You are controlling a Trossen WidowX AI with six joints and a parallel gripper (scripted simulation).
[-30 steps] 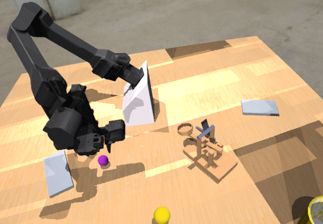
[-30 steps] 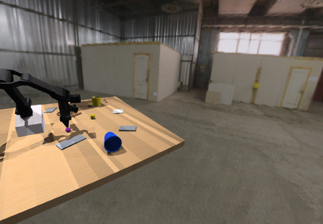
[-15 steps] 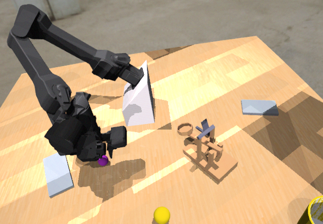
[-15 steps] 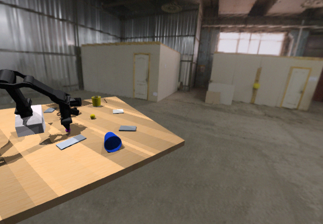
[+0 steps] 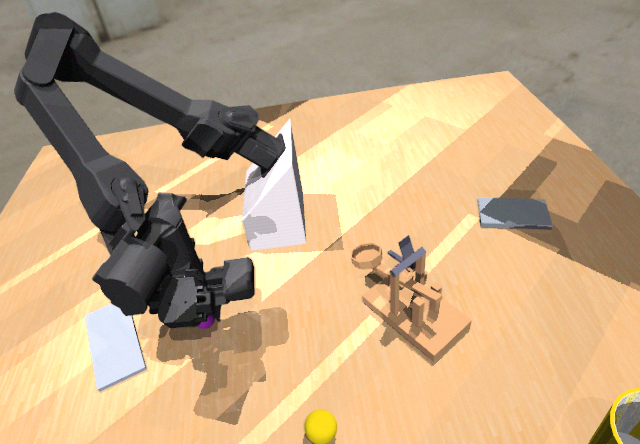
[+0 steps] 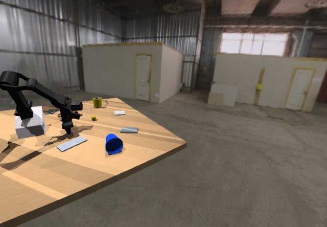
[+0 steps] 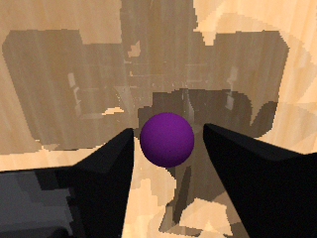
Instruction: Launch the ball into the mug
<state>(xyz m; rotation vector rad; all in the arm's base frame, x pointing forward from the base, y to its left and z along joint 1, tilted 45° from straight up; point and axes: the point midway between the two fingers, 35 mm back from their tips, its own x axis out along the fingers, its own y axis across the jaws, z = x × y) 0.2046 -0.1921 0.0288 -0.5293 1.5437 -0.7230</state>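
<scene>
Purple ball (image 7: 166,139) rests on the wooden table (image 5: 465,119), framed between the two dark fingers of the gripper (image 5: 205,314), which points straight down over it. In the wrist view a sliver of table shows on each side of the ball, so the jaws are about half open and hold nothing — neither pad touches it. From above, only a purple edge peeks out under the gripper body.

The risk lies in the closing. The gap on the left looks narrower than the one on the right, so one pad would likely meet the ball first and nudge it sideways; a round ball on a smooth top could roll out of the jaws. If the fingertips sit too high on the ball, the pinch may squeeze it downward and out instead of seating it. How near the tips are to the table I cannot tell.

A flat grey plate (image 5: 114,346) lies just beside the gripper, and a stray ball could stop against it or roll off past it.

Farther out, the wooden catapult (image 5: 413,299) with its ring cup (image 5: 366,255) stands well apart toward the middle of the table — a weak grip could drop the ball on the way. A yellow ball (image 5: 320,425) and the yellow mug (image 5: 625,418) sit at the near edge.
</scene>
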